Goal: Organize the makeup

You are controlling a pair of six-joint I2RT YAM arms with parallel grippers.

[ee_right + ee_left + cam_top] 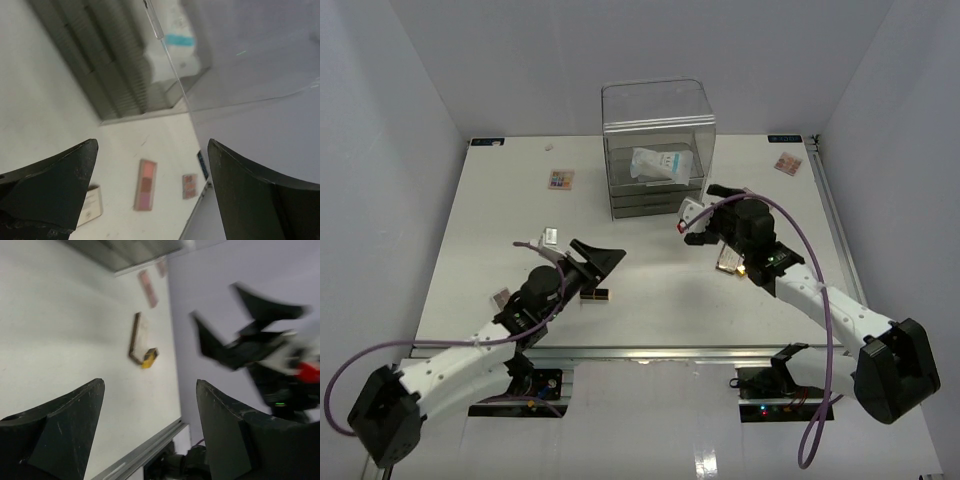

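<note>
My left gripper hovers open and empty over the table's left half. A black-and-gold lipstick tube lies just beside it on the table. In front of the clear box, my right gripper is also open and empty. The pale-blue sachet rests inside that box. A multicolour palette lies at the back left and a small pink palette at the back right. A long pink palette lies near it. A gold compact sits by the right arm.
The clear acrylic drawer box stands at the back centre. A small piece lies left of my left arm. A white card-like piece lies by the long palette. The table's metal edge runs close below.
</note>
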